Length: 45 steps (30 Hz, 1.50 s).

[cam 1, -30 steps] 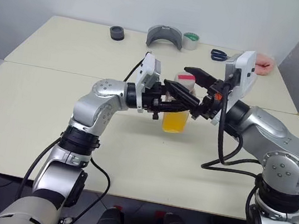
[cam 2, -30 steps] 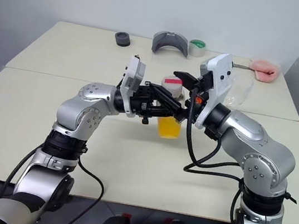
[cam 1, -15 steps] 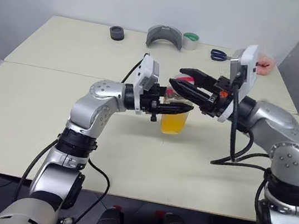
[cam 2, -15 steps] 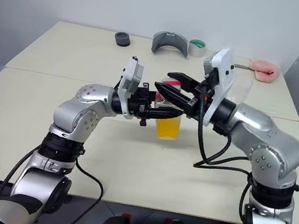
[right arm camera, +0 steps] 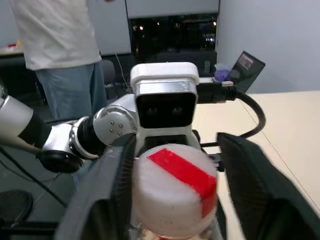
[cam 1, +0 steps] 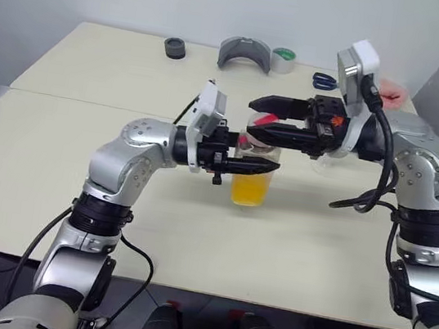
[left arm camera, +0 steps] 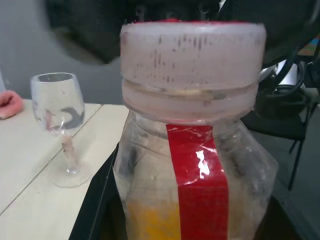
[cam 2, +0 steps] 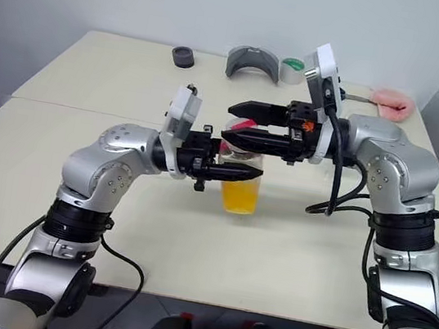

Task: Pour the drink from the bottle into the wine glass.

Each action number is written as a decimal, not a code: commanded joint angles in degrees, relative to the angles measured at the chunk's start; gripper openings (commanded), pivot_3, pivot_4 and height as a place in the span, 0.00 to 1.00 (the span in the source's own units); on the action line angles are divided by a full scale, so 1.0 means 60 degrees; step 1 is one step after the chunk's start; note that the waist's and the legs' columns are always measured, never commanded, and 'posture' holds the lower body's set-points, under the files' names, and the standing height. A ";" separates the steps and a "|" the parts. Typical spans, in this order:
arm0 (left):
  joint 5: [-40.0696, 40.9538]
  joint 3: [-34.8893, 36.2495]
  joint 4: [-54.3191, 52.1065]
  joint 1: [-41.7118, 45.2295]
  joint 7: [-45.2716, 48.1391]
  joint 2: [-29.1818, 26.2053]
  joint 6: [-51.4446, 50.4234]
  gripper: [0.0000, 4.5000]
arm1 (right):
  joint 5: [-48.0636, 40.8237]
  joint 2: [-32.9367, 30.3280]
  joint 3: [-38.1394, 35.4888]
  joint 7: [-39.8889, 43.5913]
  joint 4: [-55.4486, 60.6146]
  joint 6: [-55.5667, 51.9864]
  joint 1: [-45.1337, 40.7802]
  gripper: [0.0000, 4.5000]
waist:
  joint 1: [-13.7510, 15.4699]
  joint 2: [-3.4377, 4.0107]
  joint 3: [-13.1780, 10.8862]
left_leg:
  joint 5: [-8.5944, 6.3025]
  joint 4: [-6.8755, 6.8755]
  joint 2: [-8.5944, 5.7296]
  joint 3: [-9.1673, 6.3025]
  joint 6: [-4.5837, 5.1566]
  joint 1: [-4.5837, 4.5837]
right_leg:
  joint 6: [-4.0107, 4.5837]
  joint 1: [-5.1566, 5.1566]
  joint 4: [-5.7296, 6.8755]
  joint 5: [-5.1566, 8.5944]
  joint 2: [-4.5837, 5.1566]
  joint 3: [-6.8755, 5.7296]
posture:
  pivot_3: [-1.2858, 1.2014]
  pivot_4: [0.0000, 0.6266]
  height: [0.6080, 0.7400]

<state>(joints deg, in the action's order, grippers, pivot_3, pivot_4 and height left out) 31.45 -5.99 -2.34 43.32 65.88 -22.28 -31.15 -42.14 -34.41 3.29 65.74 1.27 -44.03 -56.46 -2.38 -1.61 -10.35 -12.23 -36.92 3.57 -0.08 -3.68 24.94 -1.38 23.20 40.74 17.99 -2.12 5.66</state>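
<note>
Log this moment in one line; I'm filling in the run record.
step: uncapping | left hand: shut on bottle | right hand: fingers either side of cap | cap: on | glass: empty

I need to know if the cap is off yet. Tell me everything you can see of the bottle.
The bottle is small, clear plastic, with a red label stripe, upright above the table and holding orange-yellow drink in its lower part. Its white-and-red cap is on. The left gripper is shut on its body; the right gripper, open, straddles the cap.
</note>
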 commanded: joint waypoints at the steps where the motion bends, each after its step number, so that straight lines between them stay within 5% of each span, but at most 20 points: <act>1: 0.0117 0.0157 -0.0167 0.0252 -0.0061 0.0005 0.0137 0.39 | -0.0355 -0.0898 -0.1143 -0.0555 0.1020 -0.0611 0.0377 0.93 | 0.0069 0.0000 0.0000 | 0.0000 0.0003 0.0000 0.0000 0.0000 0.0001 | 0.0000 0.0000 -0.0005 0.0000 0.0000 -0.0001 | 0.52 0.24 1.00; 2: 0.0110 0.0171 -0.0091 0.0285 -0.0086 0.0030 0.0187 0.39 | -0.0429 -0.1031 -0.1343 -0.0840 0.1311 -0.0788 0.0535 1.00 | 0.0082 0.0000 0.0000 | 0.0000 0.0002 0.0000 0.0000 0.0000 0.0001 | 0.0000 0.0000 -0.0006 0.0000 0.0000 -0.0001 | 0.52 0.24 1.00; 6: 0.0049 0.0148 0.0221 0.0413 -0.0050 0.0127 0.0401 0.39 | -0.1285 -0.1107 -0.2262 -0.2348 0.2883 -0.1859 0.1360 1.00 | 0.0040 0.0001 -0.0001 | 0.0000 0.0006 0.0006 0.0001 0.0001 -0.0003 | 0.0000 0.0001 -0.0002 0.0001 -0.0009 0.0005 | 0.52 0.24 1.00; 10: -0.0039 0.0072 0.0519 0.0548 0.0038 0.0246 0.0655 0.39 | -0.2382 -0.0346 -0.2739 -0.4679 0.4842 -0.2703 0.2320 1.00 | -0.0009 0.0002 -0.0001 | 0.0000 0.0007 0.0012 -0.0003 0.0001 -0.0005 | -0.0001 -0.0001 0.0003 0.0001 -0.0019 0.0008 | 0.52 0.24 1.00; 15: -0.0153 0.0067 0.0738 0.0672 0.0092 0.0263 0.0894 0.39 | -0.2072 0.0797 -0.2420 -0.6915 0.5606 -0.2515 0.2499 1.00 | -0.0044 0.0001 -0.0001 | 0.0000 -0.0001 0.0009 -0.0001 0.0000 -0.0005 | -0.0005 0.0001 0.0014 0.0003 -0.0018 0.0012 | 0.52 0.24 1.00; 30: -0.0358 0.0018 0.0958 0.0936 0.0167 0.0358 0.1039 0.39 | -0.2117 0.1554 -0.1868 -0.7935 0.5714 -0.2134 0.2602 1.00 | -0.0072 0.0002 -0.0001 | 0.0000 0.0004 0.0008 -0.0003 0.0000 -0.0003 | -0.0003 0.0001 0.0008 0.0002 -0.0017 0.0009 | 0.52 0.24 1.00; 33: -0.0428 0.0045 0.0948 0.0889 0.0056 0.0378 0.1112 0.39 | -0.2123 0.1575 -0.1908 -0.7951 0.5593 -0.2086 0.2648 0.87 | -0.0075 0.0002 -0.0001 | 0.0000 0.0004 0.0008 -0.0003 0.0000 -0.0003 | -0.0003 0.0001 0.0007 0.0002 -0.0017 0.0009 | 0.52 0.24 1.00; 39: -0.0392 0.0096 0.0878 0.0881 -0.0067 0.0385 0.1044 0.39 | -0.1969 0.1476 -0.1839 -0.7764 0.5469 -0.1984 0.2661 0.41 | -0.0079 0.0002 -0.0001 | 0.0000 0.0004 0.0007 -0.0002 0.0000 -0.0003 | -0.0003 0.0001 0.0008 0.0002 -0.0017 0.0009 | 0.52 0.24 1.00; 45: -0.0356 0.0127 0.0843 0.0895 -0.0127 0.0358 0.1004 0.39 | -0.1719 0.1365 -0.1807 -0.7405 0.5064 -0.1656 0.2387 0.41 | -0.0082 0.0002 -0.0001 | 0.0000 0.0003 0.0007 -0.0002 0.0000 -0.0003 | -0.0003 0.0001 0.0008 0.0002 -0.0017 0.0009 | 0.52 0.24 1.00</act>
<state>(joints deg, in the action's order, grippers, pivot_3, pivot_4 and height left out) 28.61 -6.43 4.75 47.06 65.34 -20.06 -25.75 -52.74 -25.44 -6.85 20.12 31.74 -56.18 -40.16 -2.87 -1.60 -10.35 -12.22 -36.90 3.61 -0.10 -3.68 24.92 -1.40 23.21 40.78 18.00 -2.22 5.71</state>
